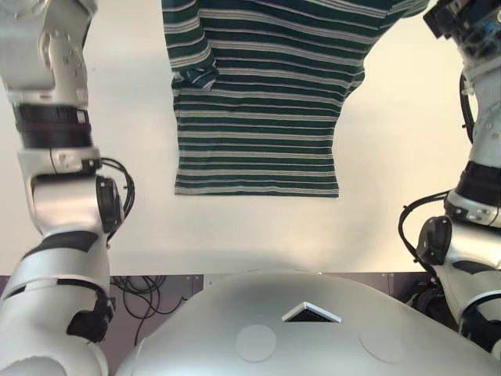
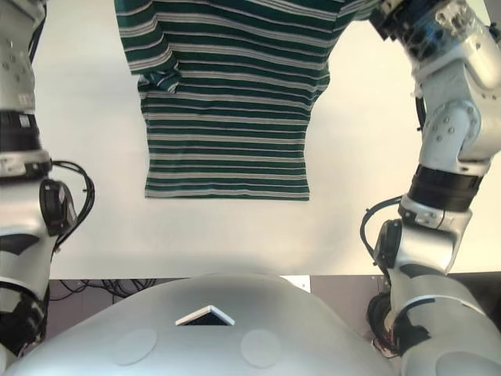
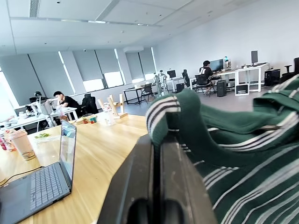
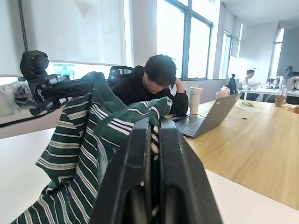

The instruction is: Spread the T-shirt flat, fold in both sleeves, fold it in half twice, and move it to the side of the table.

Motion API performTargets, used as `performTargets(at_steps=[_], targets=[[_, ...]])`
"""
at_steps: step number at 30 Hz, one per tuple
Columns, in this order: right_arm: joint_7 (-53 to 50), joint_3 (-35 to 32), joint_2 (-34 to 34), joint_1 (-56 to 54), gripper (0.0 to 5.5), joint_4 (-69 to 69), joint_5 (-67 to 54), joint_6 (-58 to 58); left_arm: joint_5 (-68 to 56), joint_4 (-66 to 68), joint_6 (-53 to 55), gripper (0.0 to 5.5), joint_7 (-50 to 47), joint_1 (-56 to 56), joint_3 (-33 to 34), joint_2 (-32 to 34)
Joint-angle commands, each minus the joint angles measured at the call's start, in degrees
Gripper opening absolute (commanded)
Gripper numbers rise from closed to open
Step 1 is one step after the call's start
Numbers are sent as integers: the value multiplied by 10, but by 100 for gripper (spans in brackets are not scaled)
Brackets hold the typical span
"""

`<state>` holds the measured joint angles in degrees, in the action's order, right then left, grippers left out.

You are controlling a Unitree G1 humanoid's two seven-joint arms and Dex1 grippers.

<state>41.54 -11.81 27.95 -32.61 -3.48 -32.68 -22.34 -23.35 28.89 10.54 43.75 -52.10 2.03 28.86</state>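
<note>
While both jaws clamp its top, the T-shirt drapes onto the table.

Right hand seemingly grips T-shirt sleeve.

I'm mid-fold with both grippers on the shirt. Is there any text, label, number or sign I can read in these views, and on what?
No text can be read in any view.
T-shirt: stripes only, no print or tag showing.
Laptop on the wooden table: keys too blurred to read.
Cup near it: any label too small to read.
</note>
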Motion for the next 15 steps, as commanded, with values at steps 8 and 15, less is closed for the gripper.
performTargets(at_steps=[8,15], targets=[[-16,45,9,-350,0,-475,177,182,151,429,-143,0,-43,-335,-3,-33],[-33,39,28,-446,0,-598,228,282,178,454,-170,0,-23,-394,19,-30]])
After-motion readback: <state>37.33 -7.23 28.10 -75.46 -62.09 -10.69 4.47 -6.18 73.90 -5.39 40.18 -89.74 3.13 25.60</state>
